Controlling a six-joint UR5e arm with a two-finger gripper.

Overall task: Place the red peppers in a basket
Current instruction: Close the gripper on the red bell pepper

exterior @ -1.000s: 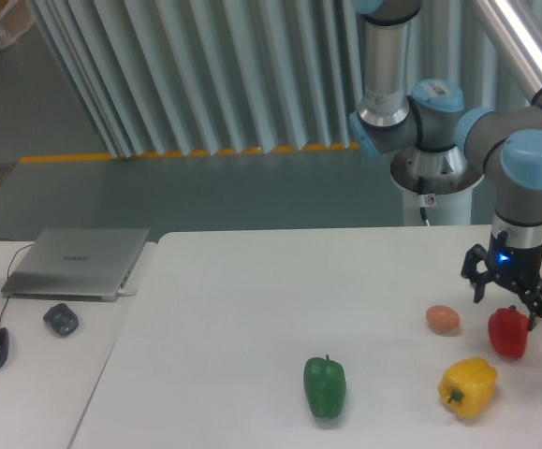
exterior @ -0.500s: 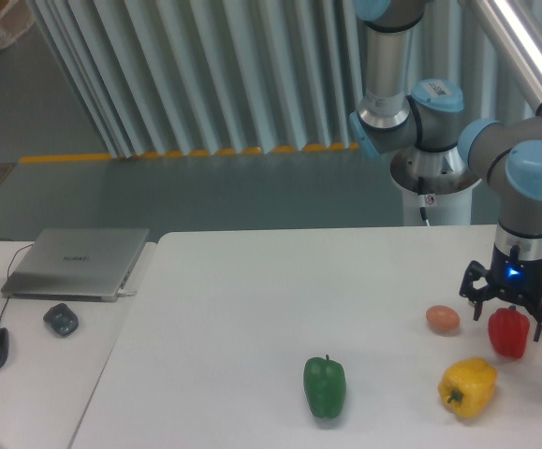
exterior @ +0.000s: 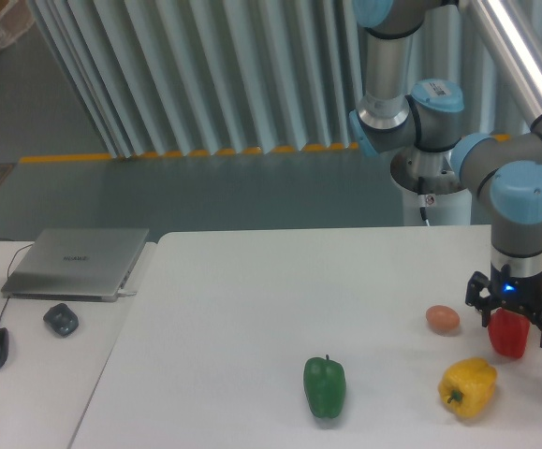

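The small glossy red pepper [exterior: 508, 340] stands on the white table [exterior: 252, 309] near its right edge. My gripper [exterior: 516, 316] points straight down over it, low, with its dark fingers [exterior: 479, 296] spread to either side of the pepper's top. The jaws are open and do not clamp the pepper. No basket is in view.
A yellow pepper [exterior: 469, 387] lies just left and in front of the red one. An orange-pink egg shape [exterior: 443, 319] sits to its left. A green pepper [exterior: 325, 385] stands at the front middle. A laptop [exterior: 77, 262] and two mice [exterior: 61, 319] are on the left desk.
The gripper has come down and shifted slightly right, from above and around the red pepper to low over its top. The pepper has not moved.
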